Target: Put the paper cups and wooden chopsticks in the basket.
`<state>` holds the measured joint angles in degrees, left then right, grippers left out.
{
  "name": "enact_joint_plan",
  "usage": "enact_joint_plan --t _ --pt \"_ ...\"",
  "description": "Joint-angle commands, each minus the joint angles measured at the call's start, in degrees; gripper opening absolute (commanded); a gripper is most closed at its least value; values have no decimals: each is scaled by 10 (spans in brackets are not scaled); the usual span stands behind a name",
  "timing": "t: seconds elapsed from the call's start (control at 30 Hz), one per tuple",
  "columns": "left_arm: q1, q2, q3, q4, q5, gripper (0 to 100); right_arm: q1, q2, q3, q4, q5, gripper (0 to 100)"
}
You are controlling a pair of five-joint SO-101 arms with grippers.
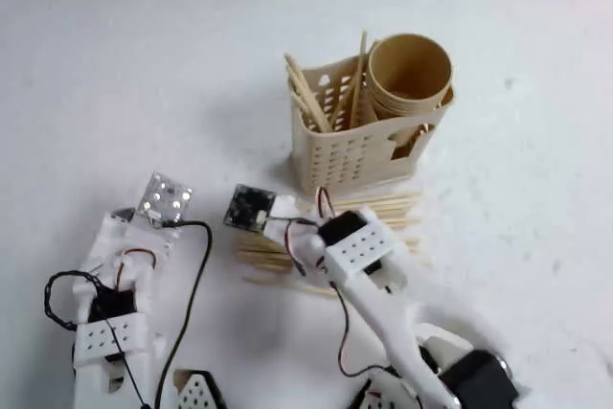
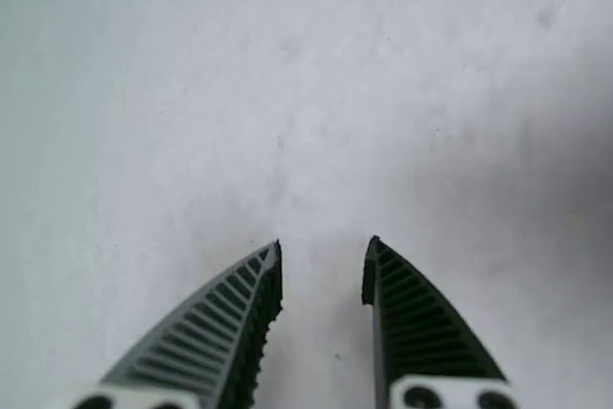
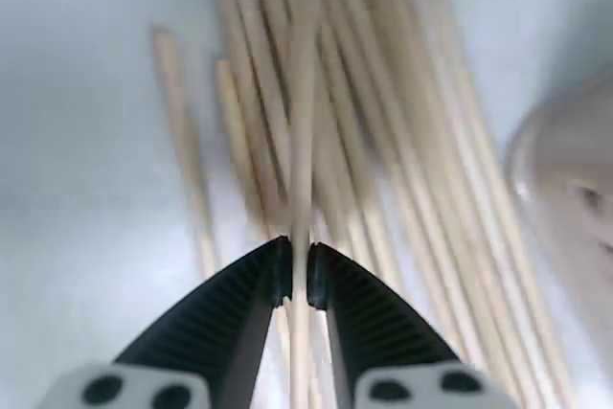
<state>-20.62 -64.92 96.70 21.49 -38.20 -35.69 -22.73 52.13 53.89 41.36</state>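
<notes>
Your right gripper (image 3: 299, 280) is clamped on one chopstick (image 3: 305, 93), its tips nearly together with the stick between them. That stick lies along the pile (image 3: 412, 160); from this blurred view you can't tell whether it is clear of the others. The pile lies flat on the table (image 1: 144, 74), just in front of the basket (image 1: 350, 155). The basket stands upright, with the cups (image 1: 410, 69) stacked in one compartment and the upright sticks (image 1: 308, 93) in the other. Your left gripper (image 2: 322, 270) is partly open, holds nothing, and sits over bare table, apart from the pile.
</notes>
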Motion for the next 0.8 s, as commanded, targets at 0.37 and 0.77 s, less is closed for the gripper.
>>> enact_joint_plan --t 0.37,0.77 --pt "7 -5 -1 4 -4 155 11 -255 -169 88 -74 16" --pt "7 -5 -1 4 -4 155 87 -201 -353 -280 -251 17"
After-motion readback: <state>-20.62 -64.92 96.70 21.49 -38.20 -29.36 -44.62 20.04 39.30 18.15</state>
